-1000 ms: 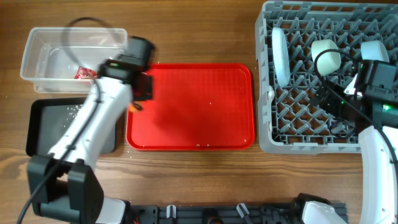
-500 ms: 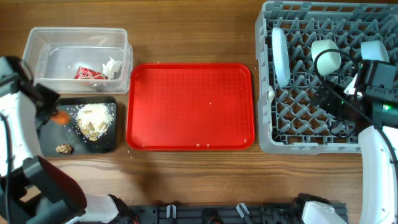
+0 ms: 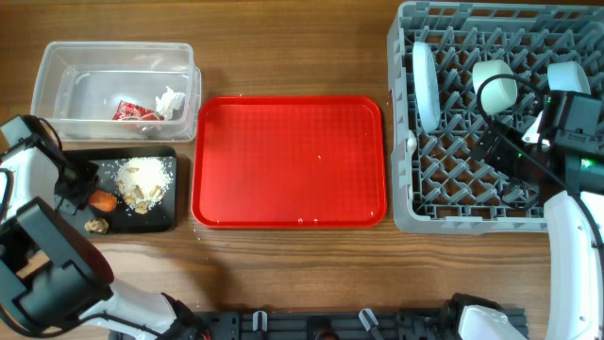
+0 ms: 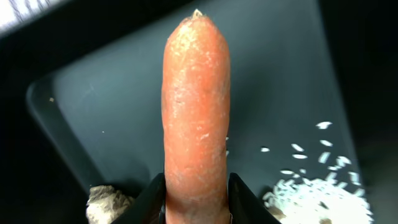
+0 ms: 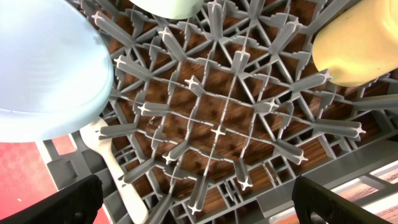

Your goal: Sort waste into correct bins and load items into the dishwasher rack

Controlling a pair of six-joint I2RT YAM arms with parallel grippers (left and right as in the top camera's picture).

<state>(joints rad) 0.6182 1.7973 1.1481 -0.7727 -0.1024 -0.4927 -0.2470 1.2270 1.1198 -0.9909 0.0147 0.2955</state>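
Gripping the orange carrot [image 4: 196, 112] by one end, my left end effector [image 4: 197, 186] had both fingers pressed against its sides, the rest of the root jutting out past the tips. The carrot sat over the left part of the black tray [image 3: 160, 217], near the tray's left edge in the overhead view [image 3: 104, 200]. I could not tell whether it touched the tray floor [image 4: 112, 124].

Just beside it in the same tray lay a heap of rice-like crumbs [image 3: 142, 175], which showed at the lower right of the left wrist view [image 4: 311, 193]. A brown scrap [image 3: 95, 226] lay close to the carrot on the near side.

Behind the black tray stood the clear tub [image 3: 57, 104], holding the red wrapper [image 3: 127, 112] and the white tissue [image 3: 170, 99] toward its right end. The red serving tray [image 3: 289, 162] lay flat on the wooden surface [image 3: 302, 274], to the right of both bins.

Further right was the dishwasher rack [image 3: 406, 170]. The light blue plate [image 3: 427, 85] stood on edge between the pegs near the rack's left wall, with the white spoon [image 3: 411, 144] just beside it. The pale green bowl [image 3: 494, 83] sat deeper in the rack. From the right wrist I saw the yellow cup [image 5: 354, 43] among the pegs.

My right end effector [image 5: 199, 205] hung over the rack grid with its fingers spread wide and nothing between them.
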